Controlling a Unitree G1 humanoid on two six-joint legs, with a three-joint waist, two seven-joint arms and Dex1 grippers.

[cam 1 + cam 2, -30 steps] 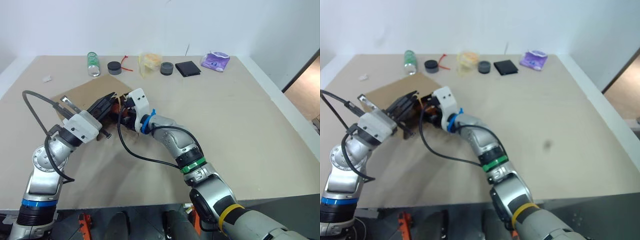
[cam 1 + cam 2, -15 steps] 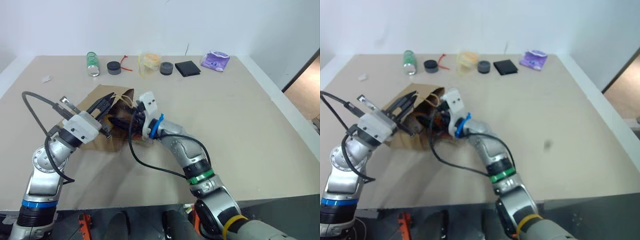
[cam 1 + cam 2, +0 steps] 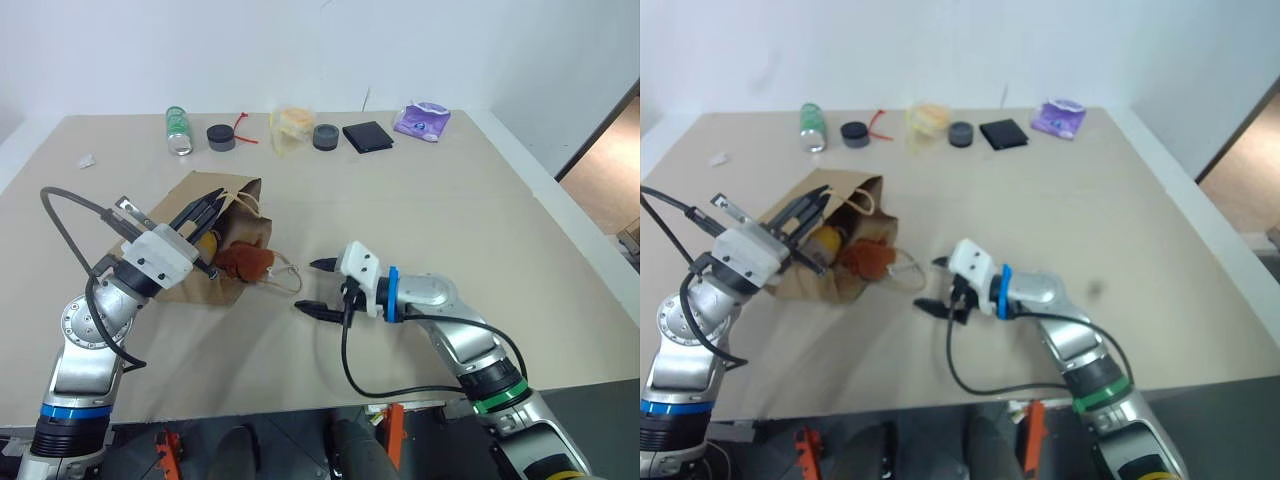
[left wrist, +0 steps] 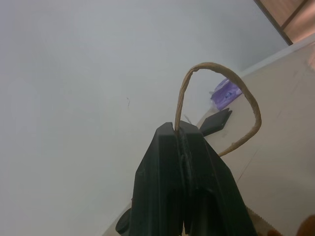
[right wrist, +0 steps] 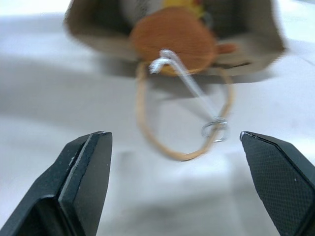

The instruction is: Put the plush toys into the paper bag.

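The paper bag [image 3: 200, 290] lies on its side on the table with its mouth facing my right arm. My left gripper [image 3: 212, 203] is shut on the bag's upper handle [image 4: 256, 115] and holds the mouth up. The brown plush toy [image 3: 245, 262] sits in the mouth, partly sticking out, with a white cord and metal ring [image 5: 215, 129] trailing onto the table. Behind it, inside the bag, I see the yellow end of the egg-shaped toy [image 3: 825, 240]. My right gripper [image 3: 315, 287] hovers wide open to the right of the bag, facing it, with nothing between its fingers.
Along the table's far edge stand a green bottle [image 3: 178, 130], two black round lids [image 3: 219, 137], a red tie [image 3: 243, 125], a yellowish clear packet [image 3: 292, 125], a black wallet [image 3: 368, 135] and a purple pouch [image 3: 422, 120]. The bag's lower handle [image 5: 147, 123] lies on the table.
My right gripper has pulled out of the bag's mouth, moved right and toward me, and opened wide, leaving the brown toy in the mouth. The bag's mouth stands no higher than before. The left gripper kept still.
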